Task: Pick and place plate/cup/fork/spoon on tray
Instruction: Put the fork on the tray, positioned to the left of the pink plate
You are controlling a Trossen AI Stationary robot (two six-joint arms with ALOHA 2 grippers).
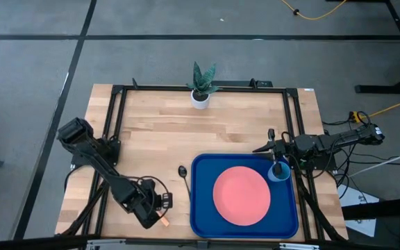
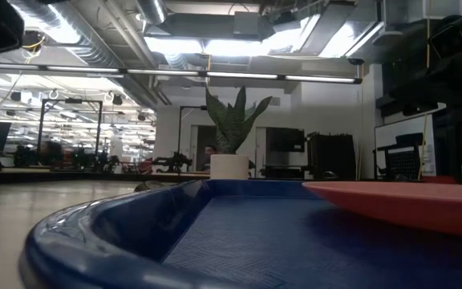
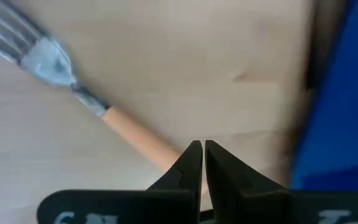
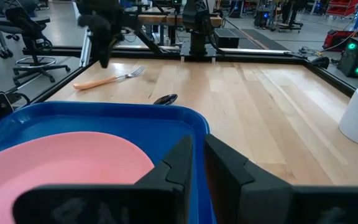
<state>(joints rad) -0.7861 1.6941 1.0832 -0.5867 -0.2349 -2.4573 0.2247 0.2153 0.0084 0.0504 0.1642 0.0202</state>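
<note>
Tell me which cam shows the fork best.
Left wrist view: the fork fills the frame, tines and tan handle clear, with the left gripper right over the handle. Right wrist view shows it whole but small, lying on the table. High view gives only an orange sliver by the gripper. Low view doesn't show it.
</note>
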